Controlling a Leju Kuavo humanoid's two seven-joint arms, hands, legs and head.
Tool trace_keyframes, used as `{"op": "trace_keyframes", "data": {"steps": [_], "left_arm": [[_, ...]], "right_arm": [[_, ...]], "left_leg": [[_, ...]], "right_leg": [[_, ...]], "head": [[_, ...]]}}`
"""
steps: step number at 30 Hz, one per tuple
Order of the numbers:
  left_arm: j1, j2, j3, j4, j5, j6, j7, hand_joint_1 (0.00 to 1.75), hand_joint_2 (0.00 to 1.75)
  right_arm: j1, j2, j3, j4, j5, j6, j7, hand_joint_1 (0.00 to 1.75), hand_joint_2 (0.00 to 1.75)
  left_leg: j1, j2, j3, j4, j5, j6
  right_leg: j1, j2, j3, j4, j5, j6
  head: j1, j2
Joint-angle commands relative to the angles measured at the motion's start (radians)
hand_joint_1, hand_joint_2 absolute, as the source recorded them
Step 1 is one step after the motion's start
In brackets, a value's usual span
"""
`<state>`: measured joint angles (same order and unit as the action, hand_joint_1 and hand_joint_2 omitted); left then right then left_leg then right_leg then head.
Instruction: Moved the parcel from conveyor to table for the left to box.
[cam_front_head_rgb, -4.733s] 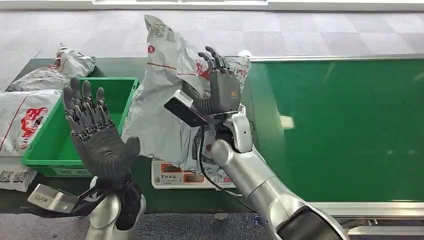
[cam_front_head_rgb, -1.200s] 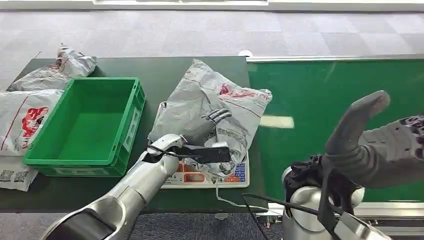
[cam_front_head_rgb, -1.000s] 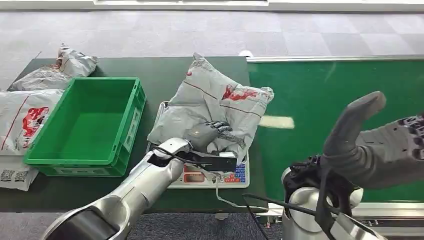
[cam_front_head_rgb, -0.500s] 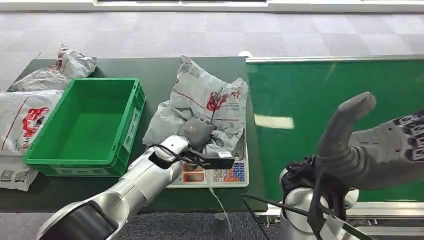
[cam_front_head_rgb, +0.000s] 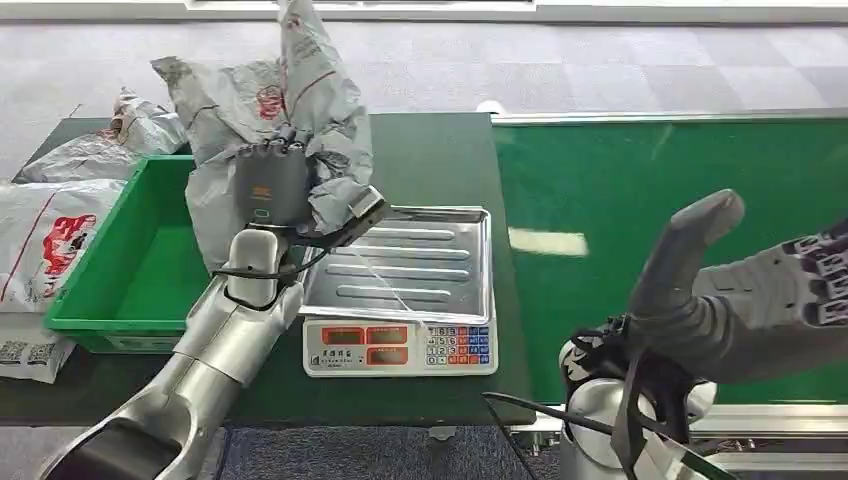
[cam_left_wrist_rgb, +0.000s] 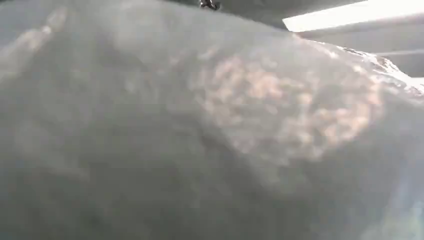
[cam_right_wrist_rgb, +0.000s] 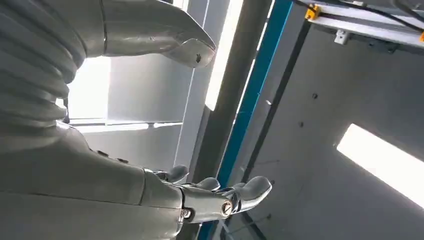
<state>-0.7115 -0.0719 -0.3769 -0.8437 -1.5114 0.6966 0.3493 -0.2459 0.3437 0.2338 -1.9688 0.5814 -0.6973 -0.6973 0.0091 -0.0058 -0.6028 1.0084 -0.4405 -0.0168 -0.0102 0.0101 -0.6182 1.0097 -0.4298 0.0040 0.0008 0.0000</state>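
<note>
Crumpled grey plastic parcel (cam_front_head_rgb: 270, 110) now lifted off steel scale tray (cam_front_head_rgb: 420, 262), left hand (cam_front_head_rgb: 272, 185) gripping it above green plastic crate (cam_front_head_rgb: 120, 280) at worktop's left edge. Right hand (cam_front_head_rgb: 760, 300) spread, empty. Centre over crate, lower before releasing.

Grey carpet-tile floor (cam_front_head_rgb: 600, 70) is running across the far side — checker pattern, light strip along the far wall base. Dark green table (cam_front_head_rgb: 430, 150) is sitting beside the bright green conveyor belt (cam_front_head_rgb: 680, 200), which is reflecting a ceiling light. Overhead — ceiling light panels (cam_right_wrist_rgb: 385, 165) are glowing beside a blue beam (cam_right_wrist_rgb: 255, 95).
</note>
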Motion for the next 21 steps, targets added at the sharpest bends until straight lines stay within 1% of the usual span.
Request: {"op": "trace_keyframes", "data": {"steps": [1, 3, 7, 8, 9, 10, 11, 12, 14, 15, 16, 17, 18, 19, 21], "left_arm": [[0.020, 0.232, -0.113, -0.128, -0.059, 0.001, 0.194, 1.75, 1.75], [0.020, 0.232, -0.113, -0.128, -0.059, 0.001, 0.194, 1.75, 1.75], [0.020, 0.232, -0.113, -0.128, -0.059, 0.001, 0.194, 1.75, 1.75], [0.022, 0.274, -0.151, -0.145, -0.059, 0.002, 0.259, 1.75, 1.75], [0.019, 0.296, -0.177, -0.143, -0.059, -0.002, 0.295, 1.75, 1.75], [0.031, 0.328, -0.202, -0.146, -0.059, -0.019, 0.333, 1.75, 1.75], [0.041, 0.339, -0.201, -0.144, -0.059, -0.035, 0.338, 1.75, 1.75], [0.064, 0.344, -0.172, -0.124, -0.059, -0.091, 0.317, 1.75, 1.75], [0.079, 0.318, -0.109, -0.033, -0.059, -0.168, 0.236, 1.75, 1.75], [0.079, 0.296, -0.085, 0.017, -0.059, -0.198, 0.216, 0.80, 1.75], [0.074, 0.279, -0.071, 0.062, -0.059, -0.252, 0.201, 0.00, 1.75], [0.058, 0.280, -0.092, 0.127, -0.059, -0.294, 0.216, 0.00, 1.75], [0.052, 0.270, -0.084, 0.185, -0.059, -0.311, 0.222, 0.00, 1.75], [0.056, 0.261, -0.057, 0.230, -0.059, -0.317, 0.220, 0.00, 0.00], [0.053, 0.255, -0.032, 0.283, -0.059, -0.323, 0.213, 0.00, 0.00]], "right_arm": [[0.065, 0.005, -0.027, 0.019, 0.014, -0.001, -0.001, 0.00, 1.75], [0.065, 0.005, -0.027, 0.019, 0.014, -0.001, -0.001, 0.00, 1.75], [0.065, 0.005, -0.027, 0.019, 0.014, -0.001, -0.001, 0.00, 1.75], [0.066, 0.005, -0.028, 0.016, 0.017, -0.001, -0.001, 0.00, 1.75], [0.068, 0.005, -0.029, 0.014, 0.018, -0.001, -0.001, 0.00, 1.75], [0.070, 0.005, -0.034, 0.010, 0.026, -0.001, -0.001, 0.00, 1.75], [0.072, 0.005, -0.037, 0.007, 0.030, -0.001, -0.001, 0.00, 1.75], [0.079, 0.005, -0.048, -0.003, 0.034, -0.001, -0.001, 0.00, 1.75], [0.091, 0.005, -0.054, -0.018, 0.038, -0.001, -0.001, 0.00, 1.75], [0.096, 0.005, -0.052, -0.023, 0.040, -0.001, -0.001, 0.00, 1.75], [0.098, 0.005, -0.050, -0.023, 0.041, -0.001, -0.001, 0.00, 1.75], [0.102, 0.005, -0.045, -0.024, 0.044, -0.001, -0.001, 0.00, 1.75], [0.102, 0.005, -0.043, -0.021, 0.048, -0.001, -0.001, 0.00, 1.75], [0.100, 0.005, -0.043, -0.017, 0.052, -0.001, -0.001, 0.00, 1.75], [0.098, 0.005, -0.044, -0.013, 0.055, -0.001, -0.001, 0.00, 1.75]], "left_leg": [[0.001, 0.005, 0.005, -0.003, -0.001, 0.000], [0.001, 0.001, 0.004, -0.003, 0.000, 0.000], [0.001, -0.001, 0.003, -0.002, 0.000, 0.000], [0.000, 0.000, 0.002, -0.001, 0.000, 0.000], [0.001, 0.001, 0.004, -0.003, 0.000, 0.000], [0.000, 0.001, 0.003, -0.002, 0.000, 0.000], [0.000, 0.001, 0.002, -0.002, 0.000, 0.000], [0.001, 0.002, 0.004, -0.003, 0.000, 0.000], [0.000, 0.004, 0.007, -0.005, -0.001, 0.000], [-0.001, 0.002, 0.005, -0.003, -0.001, -0.001], [0.000, 0.002, 0.008, -0.006, 0.000, -0.001], [0.000, 0.000, 0.005, -0.003, 0.000, -0.001], [0.000, 0.000, 0.006, -0.004, 0.000, -0.001], [0.000, -0.001, 0.006, -0.003, 0.000, -0.001], [0.000, 0.001, 0.005, -0.003, 0.000, 0.000]], "right_leg": [[0.001, 0.004, 0.003, -0.003, 0.001, -0.001], [0.001, 0.001, 0.003, -0.003, 0.000, -0.001], [0.001, -0.001, 0.003, -0.003, 0.000, 0.000], [0.000, 0.000, 0.002, -0.001, 0.000, 0.000], [0.001, 0.000, 0.004, -0.004, 0.000, 0.000], [0.000, 0.001, 0.003, -0.003, 0.000, 0.000], [0.000, 0.001, 0.002, -0.002, 0.000, 0.000], [0.000, 0.001, 0.004, -0.003, 0.000, -0.001], [0.000, 0.003, 0.005, -0.004, 0.000, -0.001], [-0.001, 0.003, 0.004, -0.003, 0.000, -0.001], [0.000, 0.002, 0.006, -0.005, 0.000, -0.001], [0.000, 0.001, 0.004, -0.003, -0.001, -0.001], [0.000, 0.000, 0.005, -0.004, -0.001, -0.001], [0.000, 0.000, 0.005, -0.003, -0.001, -0.001], [0.000, 0.001, 0.004, -0.003, -0.001, -0.001]], "head": [[0.000, 0.000], [0.000, 0.000], [0.000, 0.000], [0.000, 0.000], [0.000, 0.000], [0.000, 0.000], [0.000, 0.000], [0.000, 0.000], [0.000, 0.000], [0.000, 0.000], [0.000, 0.000], [0.000, 0.000], [0.000, 0.000], [0.000, 0.000], [0.000, 0.000]]}}
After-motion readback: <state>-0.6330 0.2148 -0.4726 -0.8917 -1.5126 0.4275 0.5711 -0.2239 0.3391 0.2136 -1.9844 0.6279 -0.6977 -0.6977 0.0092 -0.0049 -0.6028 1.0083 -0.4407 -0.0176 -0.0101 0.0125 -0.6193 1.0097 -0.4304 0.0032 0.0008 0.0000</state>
